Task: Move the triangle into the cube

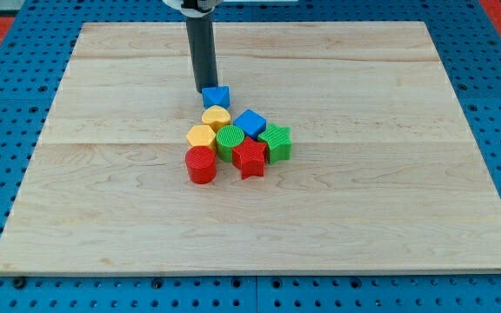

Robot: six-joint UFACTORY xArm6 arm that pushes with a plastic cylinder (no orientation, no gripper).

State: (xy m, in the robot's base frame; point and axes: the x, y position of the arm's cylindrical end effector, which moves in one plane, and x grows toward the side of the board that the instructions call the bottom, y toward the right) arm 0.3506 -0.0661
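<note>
No gripper here, only a rod: its tip [207, 89] presses the blue triangle [217, 96] from behind, aimed at the blue cube [250, 123] beyond, holding nothing.

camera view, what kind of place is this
Probably a robotics lab bench: a wooden board lies on a blue pegboard base, small coloured blocks sit bunched mid-board, and my tip stands behind the blue triangle.

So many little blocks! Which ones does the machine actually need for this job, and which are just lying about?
In the job:
- blue triangle
- blue cube
- my tip, touching the triangle from the view's top left

Lying about:
- yellow heart
- yellow hexagon
- green cylinder
- green star
- red star
- red cylinder
</note>
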